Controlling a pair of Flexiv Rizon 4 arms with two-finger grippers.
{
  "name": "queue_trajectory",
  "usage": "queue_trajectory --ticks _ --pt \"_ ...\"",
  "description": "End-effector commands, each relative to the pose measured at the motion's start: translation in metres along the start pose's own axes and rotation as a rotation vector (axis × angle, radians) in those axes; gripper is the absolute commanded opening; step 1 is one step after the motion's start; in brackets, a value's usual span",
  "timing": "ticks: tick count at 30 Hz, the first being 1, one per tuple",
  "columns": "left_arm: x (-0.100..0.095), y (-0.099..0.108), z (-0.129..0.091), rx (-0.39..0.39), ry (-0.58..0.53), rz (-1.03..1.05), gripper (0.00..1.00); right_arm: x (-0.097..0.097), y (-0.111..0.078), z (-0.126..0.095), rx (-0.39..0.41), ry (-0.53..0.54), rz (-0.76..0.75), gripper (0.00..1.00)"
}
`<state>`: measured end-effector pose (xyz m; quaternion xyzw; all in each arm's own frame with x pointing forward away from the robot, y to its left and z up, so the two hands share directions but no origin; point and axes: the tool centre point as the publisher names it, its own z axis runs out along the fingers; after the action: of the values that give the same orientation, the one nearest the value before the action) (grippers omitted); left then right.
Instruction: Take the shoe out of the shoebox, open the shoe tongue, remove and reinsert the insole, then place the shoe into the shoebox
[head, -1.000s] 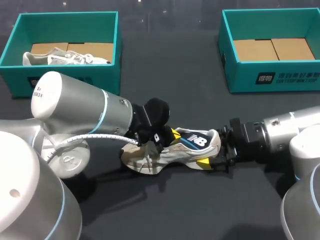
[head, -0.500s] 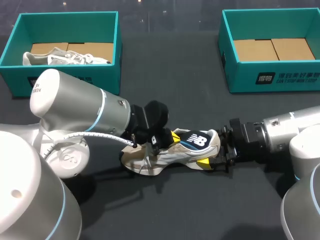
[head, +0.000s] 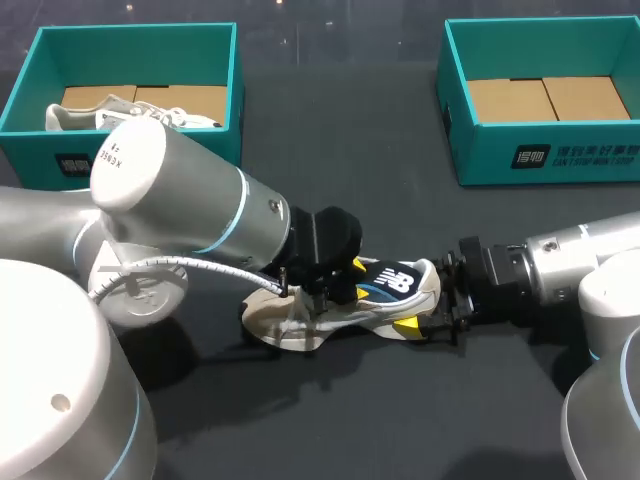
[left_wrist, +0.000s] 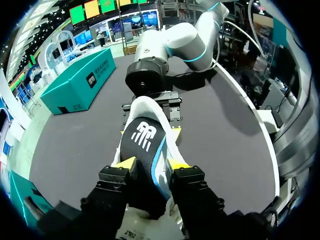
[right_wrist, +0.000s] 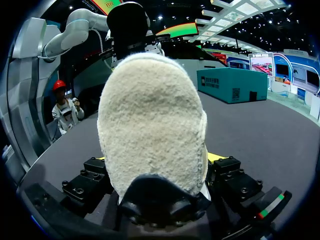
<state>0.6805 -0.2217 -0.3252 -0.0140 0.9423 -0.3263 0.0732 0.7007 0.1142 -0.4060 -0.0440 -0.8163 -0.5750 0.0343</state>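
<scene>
Heel-first, shoe (right_wrist: 152, 120) in right hand (right_wrist: 159, 159)

Background: work surface and lighting.
A flat, dark charcoal, matte surface (head: 330, 140) spans the head view from side to side, uniform in tone and finish. Lighting is even and from overhead; shadows on it are soft-edged.

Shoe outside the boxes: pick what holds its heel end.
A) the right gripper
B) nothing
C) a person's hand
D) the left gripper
A: in the head view the right gripper grips the shoe at its heel end, with a finger on either side, while the left gripper is at its middle.
</scene>
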Motion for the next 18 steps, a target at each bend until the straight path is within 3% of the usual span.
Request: queue_trajectory --ticks 1,14,16,18 --pt "0.003 -0.007 0.003 -0.115 -0.032 0.037 0.37 0.0 -0.001 0.001 0.004 -0.001 0.001 0.0" --pt "-0.008 -0.002 0.026 -0.286 -0.019 0.149 0.41 0.0 -0.001 0.001 0.004 -0.001 0.001 0.0" --pt "-0.01 -0.002 0.028 -0.305 -0.027 0.157 0.31 0.0 -0.001 0.001 0.004 -0.001 0.001 0.0" --pt "-0.011 0.0 0.028 -0.315 -0.036 0.153 0.06 0.0 -0.001 0.001 0.004 -0.001 0.001 0.0"
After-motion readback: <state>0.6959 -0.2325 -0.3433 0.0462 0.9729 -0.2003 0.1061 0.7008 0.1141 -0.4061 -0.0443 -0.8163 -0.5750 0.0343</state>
